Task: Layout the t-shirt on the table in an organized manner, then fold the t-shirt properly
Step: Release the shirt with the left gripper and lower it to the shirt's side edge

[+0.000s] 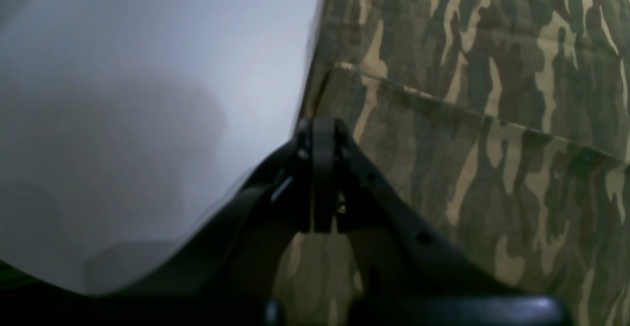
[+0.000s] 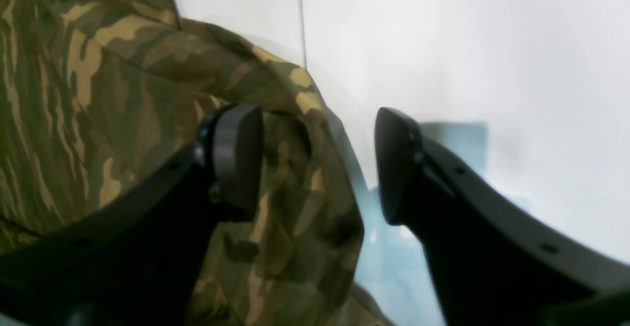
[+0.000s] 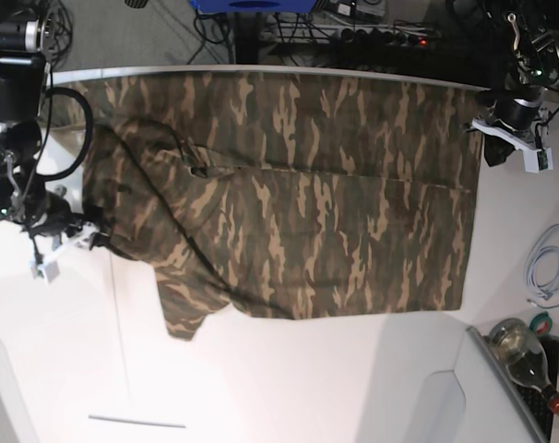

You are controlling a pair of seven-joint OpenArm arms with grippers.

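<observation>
With the t-shirt spread across the upper middle of the table, the left gripper hovers shut above its edge while the right gripper gapes around a bunched fold, which may slip free and wrinkle.

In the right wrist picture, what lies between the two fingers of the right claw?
In the right wrist view, a bunched edge of the t-shirt and a strip of bare table lie between the open fingers of the right claw.
</observation>
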